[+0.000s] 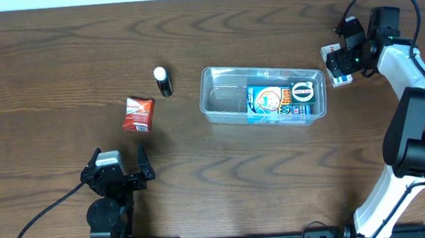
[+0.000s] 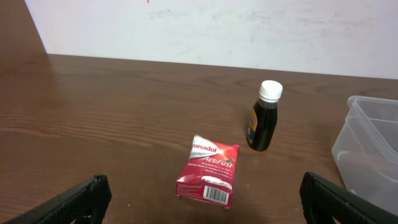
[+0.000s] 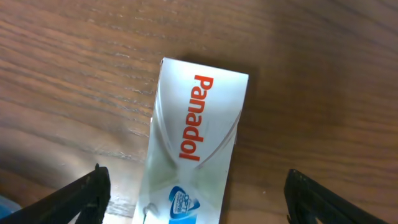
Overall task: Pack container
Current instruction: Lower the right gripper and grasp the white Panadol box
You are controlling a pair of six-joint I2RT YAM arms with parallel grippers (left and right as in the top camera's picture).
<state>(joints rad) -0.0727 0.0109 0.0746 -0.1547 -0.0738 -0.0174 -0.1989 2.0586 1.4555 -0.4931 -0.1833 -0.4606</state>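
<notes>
The clear plastic container (image 1: 218, 96) sits mid-table with a blue packet (image 1: 275, 103) lying inside its right half; its corner shows in the left wrist view (image 2: 373, 143). My right gripper (image 1: 341, 57) is open, hovering over a white Panadol box (image 3: 196, 143) at the table's right, fingers on either side, not touching. My left gripper (image 1: 118, 170) is open and empty near the front edge. A red Panadol ActiFast packet (image 1: 137, 114) (image 2: 208, 171) lies ahead of it. A small dark bottle with a white cap (image 1: 163, 81) (image 2: 264, 115) stands beyond.
The wooden table edge and a white wall (image 2: 217, 28) lie behind the bottle. The right arm's white link (image 1: 408, 68) reaches in from the right side. Cables trail at the front left (image 1: 39, 217).
</notes>
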